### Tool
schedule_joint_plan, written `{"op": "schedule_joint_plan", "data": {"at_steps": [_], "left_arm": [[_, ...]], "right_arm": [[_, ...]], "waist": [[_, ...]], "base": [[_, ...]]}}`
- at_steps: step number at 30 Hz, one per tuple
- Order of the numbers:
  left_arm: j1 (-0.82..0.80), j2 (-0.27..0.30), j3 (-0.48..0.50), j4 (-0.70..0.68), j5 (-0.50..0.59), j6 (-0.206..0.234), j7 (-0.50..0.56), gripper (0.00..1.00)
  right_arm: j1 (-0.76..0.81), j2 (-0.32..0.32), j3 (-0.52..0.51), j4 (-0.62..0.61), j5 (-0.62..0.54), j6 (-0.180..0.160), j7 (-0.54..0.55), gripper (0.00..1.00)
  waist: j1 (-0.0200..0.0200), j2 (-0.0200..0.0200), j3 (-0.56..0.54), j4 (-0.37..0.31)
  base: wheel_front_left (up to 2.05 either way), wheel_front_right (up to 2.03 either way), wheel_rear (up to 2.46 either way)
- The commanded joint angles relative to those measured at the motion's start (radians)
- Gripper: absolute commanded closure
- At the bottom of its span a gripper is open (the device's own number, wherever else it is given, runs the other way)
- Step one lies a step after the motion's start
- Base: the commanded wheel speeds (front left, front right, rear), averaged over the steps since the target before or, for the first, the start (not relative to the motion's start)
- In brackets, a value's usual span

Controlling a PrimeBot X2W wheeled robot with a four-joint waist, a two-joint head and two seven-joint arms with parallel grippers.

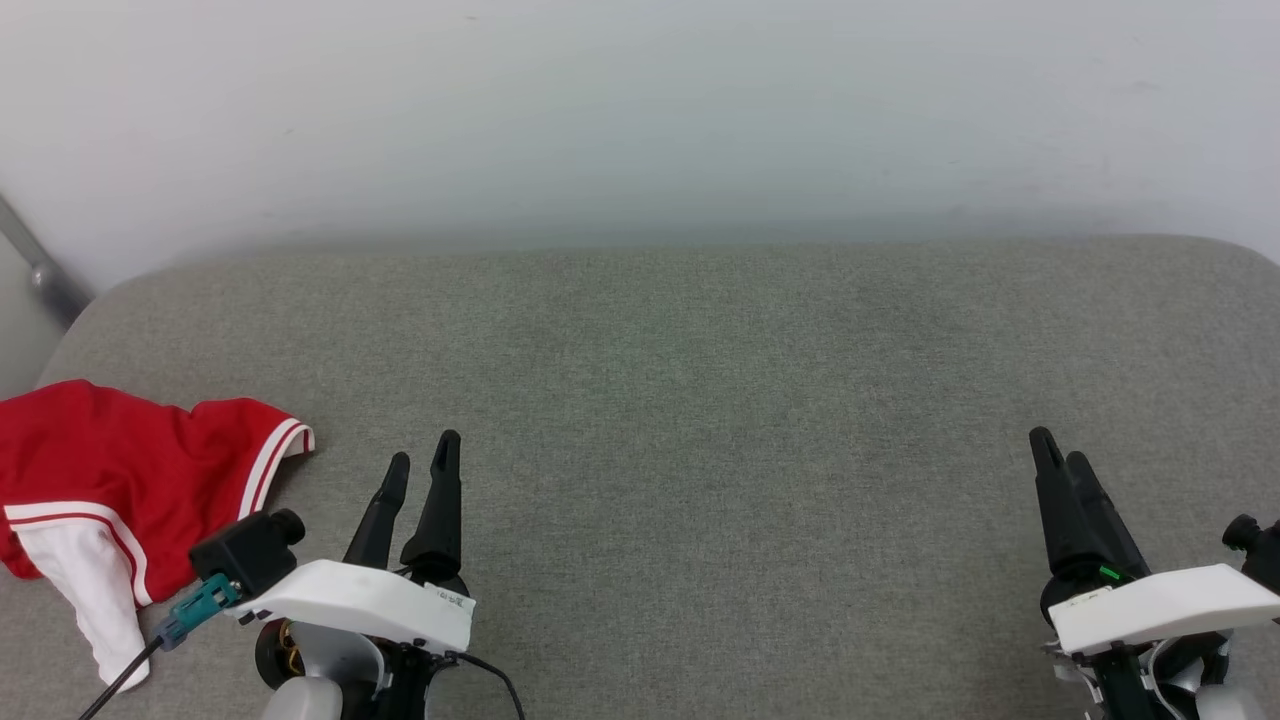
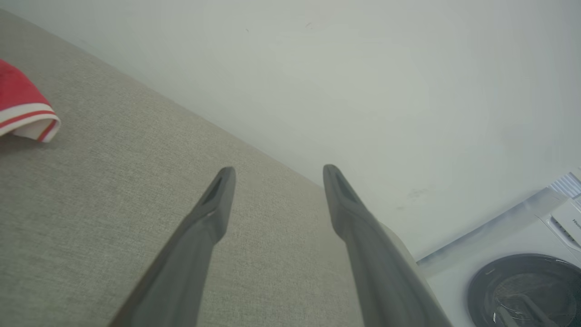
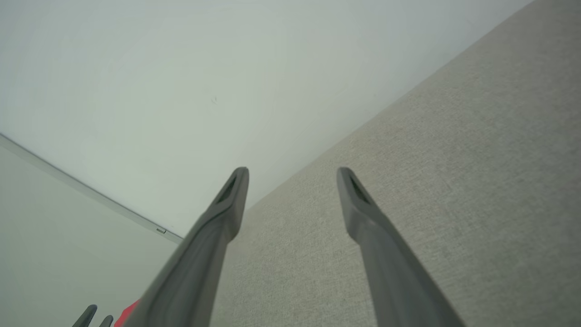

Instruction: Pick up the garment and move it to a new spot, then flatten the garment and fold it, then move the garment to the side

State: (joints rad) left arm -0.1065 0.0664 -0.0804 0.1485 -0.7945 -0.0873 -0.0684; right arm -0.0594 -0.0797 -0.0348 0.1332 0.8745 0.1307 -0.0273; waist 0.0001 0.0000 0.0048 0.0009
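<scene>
At the near left corner of the counter (image 1: pixel 700 380), the garment (image 1: pixel 110 470) lies in a soft, rumpled heap of matte red jersey. A red cuff edged in white-and-red striped trim points right, toward the left tool (image 1: pixel 422 452), and stops just short of it without touching. A limp white sleeve with a red-and-white band at its top trails toward the near edge. The heap's visible part runs roughly from the far side to the near side along the counter's left edge. Its true long axis is hard to judge, since the fabric is bunched and the head view's left border cuts it off.

In the left wrist view only the striped cuff of the garment (image 2: pixel 18 104) shows, curled open and cropped at the edge. In the right wrist view it is a small red sliver (image 3: pixel 129 313) behind a finger.

The counter is covered in grey woven cloth with a fine grain, and its far corners are rounded.

The left tool (image 2: pixel 278 175) has long, dark, tapering fingers spread wide with nothing between them. The right tool (image 1: pixel 1060 448), at the counter's near right and well apart from the garment, also stands wide and empty, as the right wrist view (image 3: pixel 290 175) shows. The left tool's tips (image 3: pixel 97 318) show small and blurred there.

A plain pale wall (image 1: pixel 640 120) rises behind. A white washing machine (image 2: pixel 522 254) with a dark round door is partly cropped.
</scene>
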Motion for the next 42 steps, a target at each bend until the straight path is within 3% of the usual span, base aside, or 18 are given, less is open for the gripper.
{"op": "schedule_joint_plan", "data": {"at_steps": [1,10,23,34,42], "left_arm": [[-0.024,0.012,-0.009,-0.010,0.037,0.009,-0.011,0.00],[-0.031,0.053,-0.063,0.012,0.185,0.077,-0.043,0.00],[-0.033,0.090,-0.106,0.019,0.308,0.141,-0.076,0.00],[-0.024,0.108,-0.129,0.022,0.401,0.182,-0.105,0.00],[-0.018,0.108,-0.141,0.019,0.454,0.179,-0.123,0.00]], "right_arm": [[-0.005,-0.001,0.003,-0.020,-0.035,0.000,0.001,0.00],[0.002,-0.008,0.019,-0.054,-0.235,0.000,0.009,0.00],[0.006,-0.013,0.031,-0.081,-0.384,0.000,0.012,0.00],[0.011,-0.018,0.036,-0.089,-0.495,0.000,0.017,0.00],[0.013,-0.019,0.033,-0.093,-0.557,0.000,0.020,0.00]], "waist": [[-0.0001,0.0000,0.000,0.000],[-0.0001,0.0000,-0.002,-0.002],[-0.0001,0.0000,0.000,-0.002],[-0.0001,0.0000,-0.001,0.000],[-0.0001,0.0000,-0.001,0.004]], "base": [[0.00,0.00,0.00],[0.00,0.00,0.00],[0.00,0.00,0.00],[0.00,0.00,0.00],[0.00,0.00,0.00]]}}
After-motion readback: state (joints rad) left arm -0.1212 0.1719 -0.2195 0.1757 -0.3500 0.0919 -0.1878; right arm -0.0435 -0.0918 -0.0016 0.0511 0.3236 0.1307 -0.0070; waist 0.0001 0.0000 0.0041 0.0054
